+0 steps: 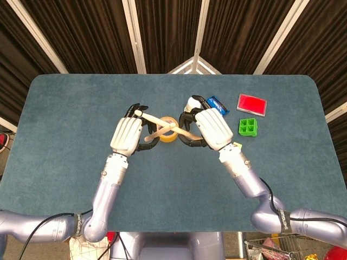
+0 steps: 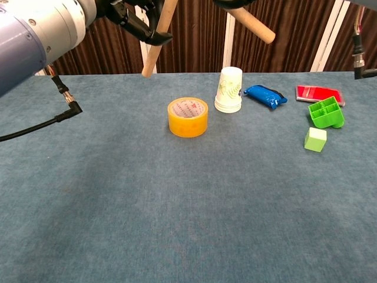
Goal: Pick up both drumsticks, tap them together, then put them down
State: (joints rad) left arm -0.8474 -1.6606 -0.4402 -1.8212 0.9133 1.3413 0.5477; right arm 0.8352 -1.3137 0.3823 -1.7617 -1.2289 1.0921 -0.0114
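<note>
Both wooden drumsticks are held in the air above the blue table (image 1: 65, 108). My left hand (image 1: 127, 135) grips one drumstick (image 1: 153, 136), which slants up to the right. My right hand (image 1: 212, 129) grips the other drumstick (image 1: 152, 118), whose rounded tip reaches past my left hand's fingers. The two sticks cross over the tape roll; whether they touch I cannot tell. In the chest view the left hand's drumstick (image 2: 156, 40) hangs steeply from the dark fingers (image 2: 134, 22), and the right hand's drumstick (image 2: 251, 26) slants down to the right from the top edge.
Below the sticks sits a yellow tape roll (image 2: 187, 117). To its right stand a white paper cup (image 2: 229, 89), a blue packet (image 2: 265, 96), a red box (image 2: 319, 93), a green compartment tray (image 2: 326, 113) and a small green-and-white cube (image 2: 315, 140).
</note>
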